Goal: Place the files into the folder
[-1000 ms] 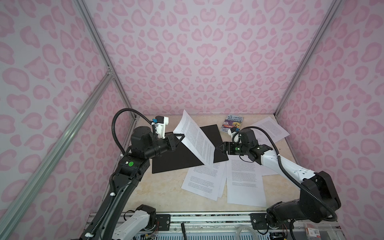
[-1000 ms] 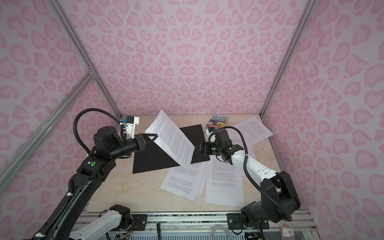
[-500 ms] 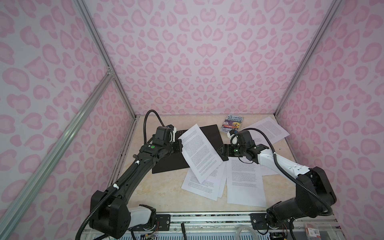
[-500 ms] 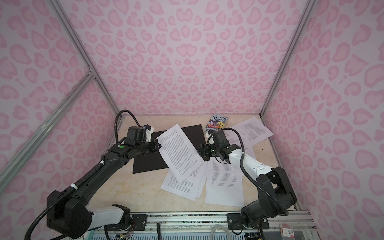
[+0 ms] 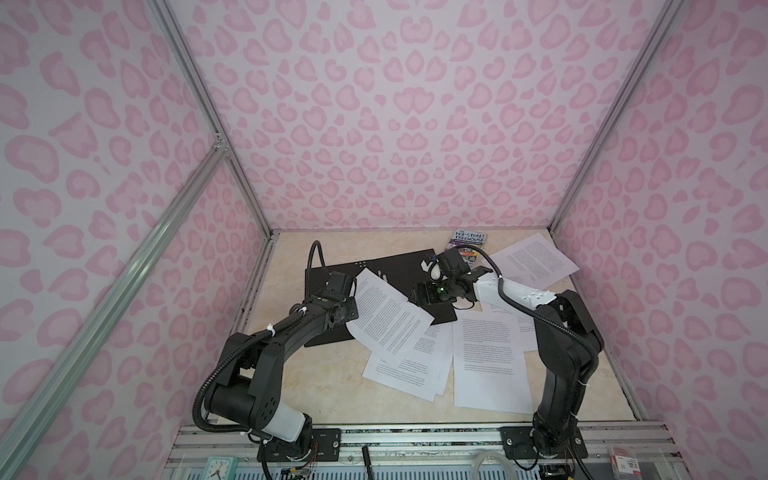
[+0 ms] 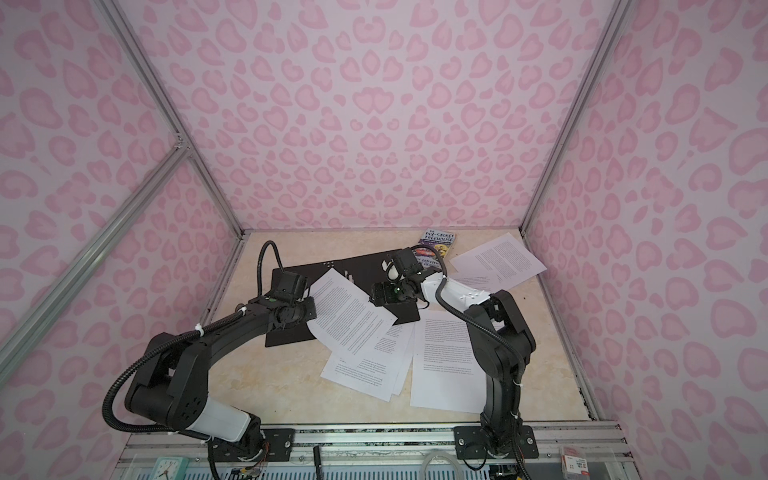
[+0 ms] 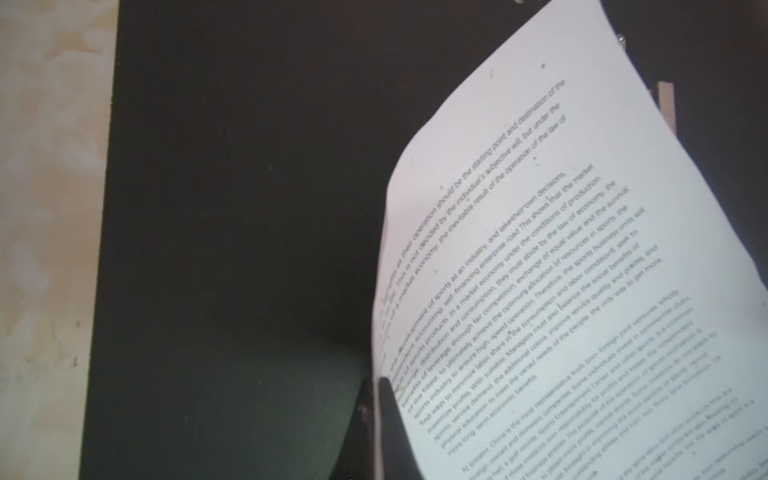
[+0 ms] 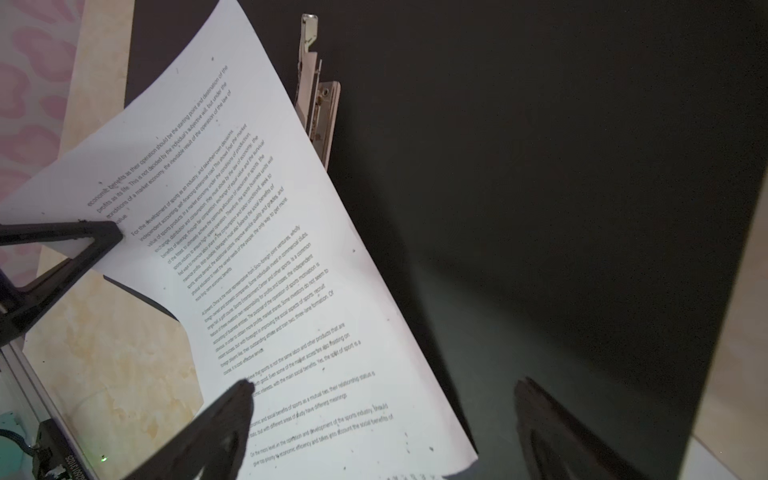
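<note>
White sheet (image 5: 390, 320) is curving over the open black folder (image 5: 399, 264), with the left gripper (image 7: 376, 388) pinching its edge. The right gripper (image 8: 384, 386) is hovering above, jaws spread wide. Other files (image 5: 490, 365) are lying on the table (image 5: 332, 374) nearby.

Beige marbled tabletop (image 5: 324, 386), black folder (image 5: 403, 264) open flat, printed sheets (image 5: 490, 365) scattered beside it, paperback book (image 5: 469, 239) seemingly flat behind
</note>
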`<state>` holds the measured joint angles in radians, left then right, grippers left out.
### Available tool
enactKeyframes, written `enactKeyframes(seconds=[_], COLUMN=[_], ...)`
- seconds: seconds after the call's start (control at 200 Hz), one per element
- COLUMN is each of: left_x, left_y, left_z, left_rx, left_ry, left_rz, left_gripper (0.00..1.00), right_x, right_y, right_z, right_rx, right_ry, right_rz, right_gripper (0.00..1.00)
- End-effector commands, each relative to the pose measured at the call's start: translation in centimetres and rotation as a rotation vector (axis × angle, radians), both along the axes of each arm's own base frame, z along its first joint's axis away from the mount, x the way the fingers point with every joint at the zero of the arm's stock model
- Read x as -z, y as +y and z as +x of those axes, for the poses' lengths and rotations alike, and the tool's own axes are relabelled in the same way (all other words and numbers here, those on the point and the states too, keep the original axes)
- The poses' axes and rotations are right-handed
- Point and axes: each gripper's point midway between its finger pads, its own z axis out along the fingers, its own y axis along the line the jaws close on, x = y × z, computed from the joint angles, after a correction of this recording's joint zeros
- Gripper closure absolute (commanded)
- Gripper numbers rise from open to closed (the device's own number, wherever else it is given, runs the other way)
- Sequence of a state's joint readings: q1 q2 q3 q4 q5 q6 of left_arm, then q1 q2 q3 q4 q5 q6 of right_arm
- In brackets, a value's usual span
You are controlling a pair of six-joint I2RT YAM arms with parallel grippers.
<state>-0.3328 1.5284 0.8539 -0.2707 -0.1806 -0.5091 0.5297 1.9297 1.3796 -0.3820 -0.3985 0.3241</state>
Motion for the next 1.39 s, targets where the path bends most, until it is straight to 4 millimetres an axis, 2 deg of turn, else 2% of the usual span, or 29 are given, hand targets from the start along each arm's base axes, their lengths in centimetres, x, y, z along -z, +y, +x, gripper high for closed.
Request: enactKeyframes(seconds=[0.0,0.025,0.145,0.285,0.345,0.385,0.56,0.795,0.955,1.12,1.19,1.39], left_x=[-0.8,-0.9,-1.2,-0.2,0.0,0.0,0.1,0.4,0.2,0.2,0.2,0.0], left_y=[-0.4,-0.6,-1.1,-0.8,-0.9,-1.0,-0.8,-0.9,-0.7,-0.7,-0.7,-0.8], left_z=[1.9,2.0,2.1,2.2,2.4,2.4,2.4,2.5,2.5,2.6,2.5,2.5], left_rx=[-0.031,-0.026,-0.004,-0.015,-0.015,-0.014,-0.021,-0.02,-0.026,-0.029,-0.026,-0.024], left_ry=[-0.102,-0.103,-0.116,-0.096,-0.085,-0.085,-0.093,-0.087,-0.092,-0.095,-0.091,-0.099], left_rz=[-0.038,-0.043,-0.066,-0.039,-0.038,-0.042,-0.036,-0.043,-0.035,-0.034,-0.034,-0.041], left_gripper=[0.97,0.97,0.97,0.97,0.97,0.97,0.97,0.97,0.97,0.97,0.97,0.97], right_x=[0.9,0.5,1.4,2.6,2.6,3.6,4.1,5.5,5.0,3.8,3.2,2.9], right_y=[0.5,0.9,1.5,2.2,2.7,3.1,4.3,5.8,6.2,6.1,6.1,6.1], right_z=[0.4,1.2,3.0,4.3,4.6,4.5,5.0,3.9,2.8,2.0,1.6,0.9], right_rx=[-0.071,-0.082,-0.121,-0.165,-0.191,-0.208,-0.247,-0.306,-0.343,-0.35,-0.351,-0.352], right_ry=[0.04,0.027,0.075,0.127,0.135,0.161,0.187,0.244,0.261,0.257,0.254,0.269], right_rz=[-0.017,-0.009,0.026,0.082,0.087,0.092,0.123,0.139,0.156,0.181,0.193,0.212], right_gripper=[0.02,0.02,0.04,0.06,0.08,0.08,0.11,0.16,0.23,0.35,0.46,0.64])
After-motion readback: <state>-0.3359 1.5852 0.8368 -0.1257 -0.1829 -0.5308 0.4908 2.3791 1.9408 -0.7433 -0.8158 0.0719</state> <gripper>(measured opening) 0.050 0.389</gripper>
